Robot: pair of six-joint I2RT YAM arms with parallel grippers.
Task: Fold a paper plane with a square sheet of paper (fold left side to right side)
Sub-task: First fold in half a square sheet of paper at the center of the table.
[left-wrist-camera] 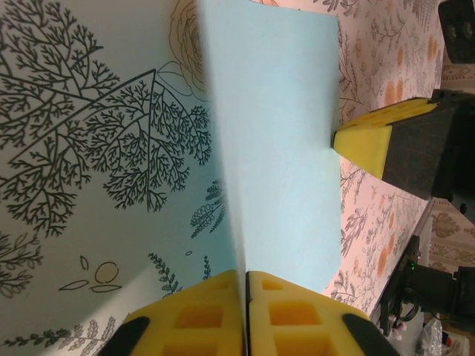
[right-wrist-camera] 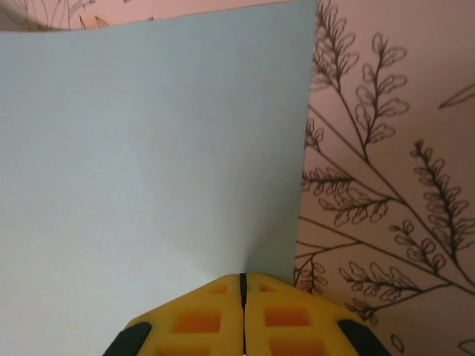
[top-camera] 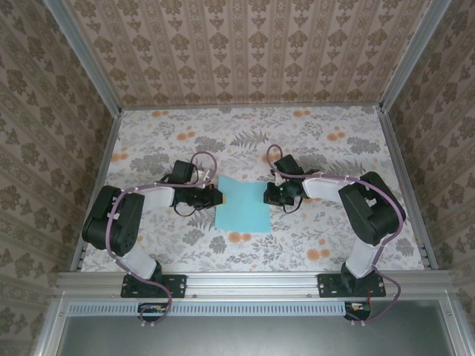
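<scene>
Paper (top-camera: 243,204) on the table (top-camera: 334,148): left fingers (left-wrist-camera: 200,311) pinch its left edge, right fingers (right-wrist-camera: 200,315) clamp its right edge, both closed.

So both arms are sitting folded in toward each other, wrists low. The left gripper (left-wrist-camera: 246,276) and right gripper (right-wrist-camera: 243,279) are each pinching opposite edges of the square sheet of paper (top-camera: 243,206), pads together.

A robotics test cell was indicated: a floral-covered table (top-camera: 312,141) was enclosed by wallpapered panels (top-camera: 245,52) in aluminium framing (top-camera: 252,280), onto which a left arm (top-camera: 111,219) and a right arm (top-camera: 371,208) were bolted.
</scene>
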